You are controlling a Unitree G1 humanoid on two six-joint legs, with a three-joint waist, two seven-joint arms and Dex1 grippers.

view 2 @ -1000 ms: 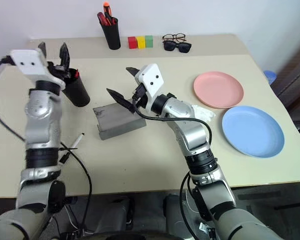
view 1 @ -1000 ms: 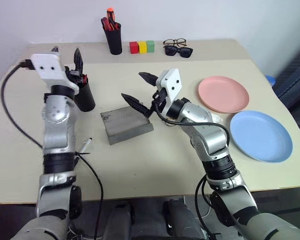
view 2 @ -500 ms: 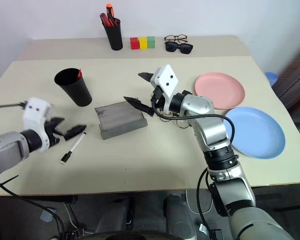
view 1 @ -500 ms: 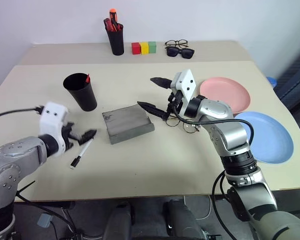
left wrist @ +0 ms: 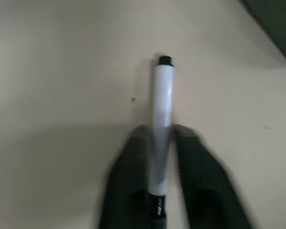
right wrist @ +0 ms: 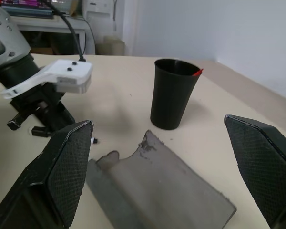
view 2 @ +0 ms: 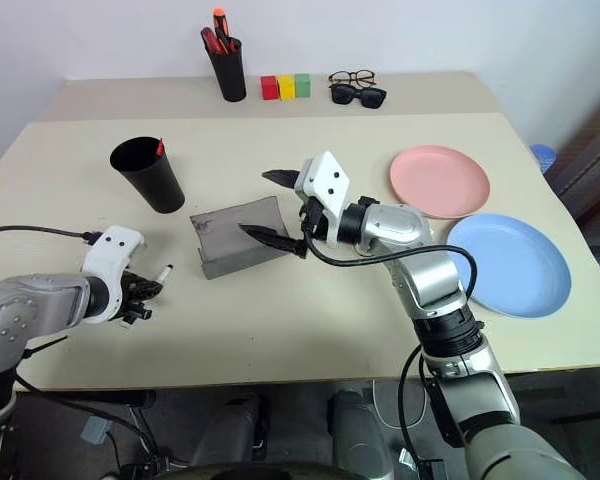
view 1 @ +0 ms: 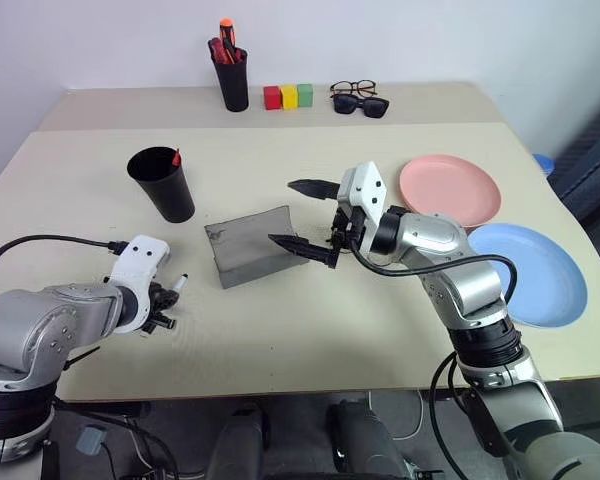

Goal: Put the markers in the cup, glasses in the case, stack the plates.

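Note:
My left gripper (view 1: 163,303) is low on the table at the left, shut on the white-barrelled marker (left wrist: 162,105), whose black end (view 1: 180,283) pokes out toward the case. The red marker's tip (view 1: 175,157) sticks out of the black cup (view 1: 162,188). In the middle lies the grey case (view 1: 248,245), its lid seemingly tilted up. My right gripper (view 1: 283,212) is open, and its lower finger (view 1: 302,247) lies at the case's right edge. The glasses are hidden behind my right arm. The pink plate (view 1: 450,190) and the blue plate (view 1: 532,273) lie side by side at the right.
At the back stand a black pen holder (view 1: 230,80) with red and orange pens, three coloured blocks (view 1: 286,96), and a thin-framed pair with dark sunglasses (view 1: 360,102). My left arm's cable (view 1: 50,242) trails over the table's left side.
My left arm came down from above the cup to the table and shut on the white marker. My right gripper shifted toward the front and a little right, still near the case.

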